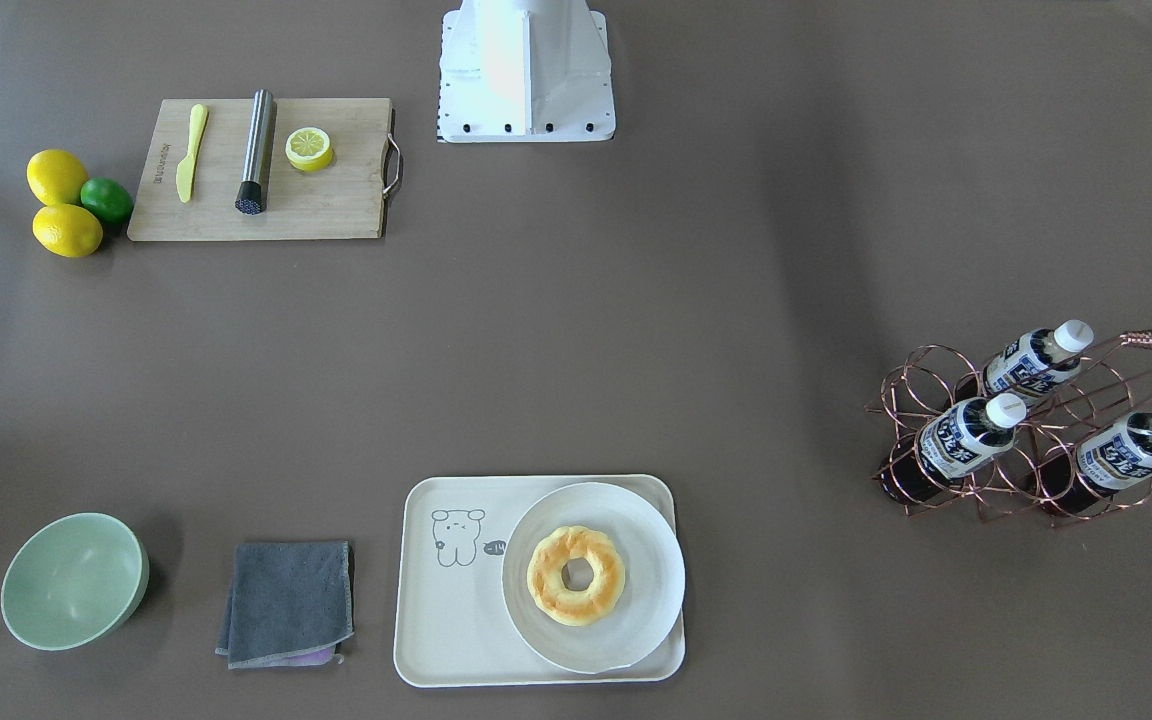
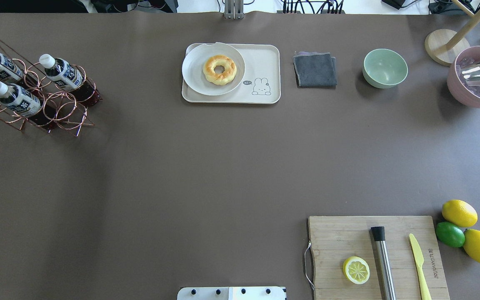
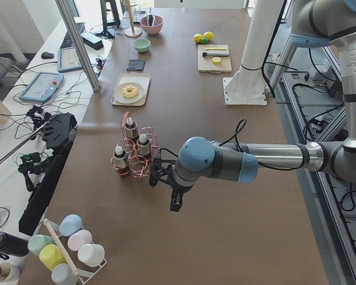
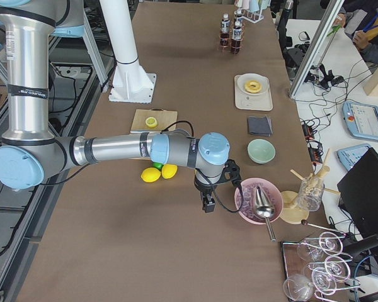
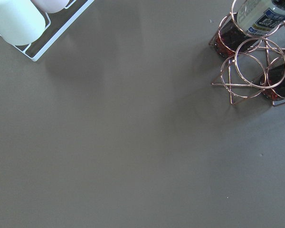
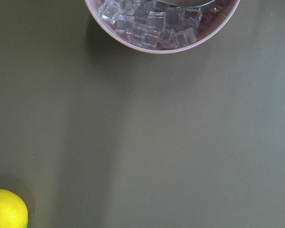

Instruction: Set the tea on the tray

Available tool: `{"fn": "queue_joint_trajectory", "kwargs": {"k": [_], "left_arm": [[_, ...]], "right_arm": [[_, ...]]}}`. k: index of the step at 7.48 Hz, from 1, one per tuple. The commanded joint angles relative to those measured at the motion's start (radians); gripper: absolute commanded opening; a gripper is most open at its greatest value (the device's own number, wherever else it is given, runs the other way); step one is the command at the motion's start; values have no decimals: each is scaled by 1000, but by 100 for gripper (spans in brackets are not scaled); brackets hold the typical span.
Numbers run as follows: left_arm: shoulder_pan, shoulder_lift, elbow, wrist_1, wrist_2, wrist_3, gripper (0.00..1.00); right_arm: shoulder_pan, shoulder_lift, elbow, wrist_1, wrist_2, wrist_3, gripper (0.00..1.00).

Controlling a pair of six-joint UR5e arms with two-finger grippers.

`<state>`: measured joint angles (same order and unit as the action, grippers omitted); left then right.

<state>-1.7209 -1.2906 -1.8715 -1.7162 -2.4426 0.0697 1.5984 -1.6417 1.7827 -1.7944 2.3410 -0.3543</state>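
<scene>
Seen from overhead, at the far left three small clear plastic bottles of dark brown tea (image 2: 15,99) with white caps lean in a copper wire rack (image 2: 63,110). The rack's handle is cut off by the edge, and the label print is too small to read. None of the bottles is on the cream rectangular tray (image 2: 261,58), which lies well apart at the far middle of the tabletop (image 2: 181,175). A round white plate (image 2: 194,79) bearing a ring doughnut (image 2: 219,70) reaches the tray's left rim.

Further right lie a folded grey cloth (image 2: 315,69), a pale green bowl (image 2: 385,68) and a pink bowl of ice cubes (image 2: 458,93), cut off at the right edge.

The left tool (image 3: 175,205) hangs near the rack and the right tool (image 4: 208,204) near the pink bowl. Each shows only small and side-on, so I cannot tell how far either is open, but neither holds anything.

The tabletop is plain matte brown, and a cluttered white desk (image 3: 9,172) runs along its far side.
</scene>
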Motion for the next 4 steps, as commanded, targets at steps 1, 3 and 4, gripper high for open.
{"fn": "queue_joint_trajectory", "kwargs": {"k": [1, 3, 4], "left_arm": [[1, 22, -5, -2, -1, 7, 97], [1, 43, 3, -80, 2, -2, 97], [1, 56, 5, -110, 0, -7, 97]], "right_arm": [[0, -9, 4, 1, 1, 0, 100], [0, -7, 4, 0, 1, 0, 100], [0, -9, 4, 0, 1, 0, 100]]}}
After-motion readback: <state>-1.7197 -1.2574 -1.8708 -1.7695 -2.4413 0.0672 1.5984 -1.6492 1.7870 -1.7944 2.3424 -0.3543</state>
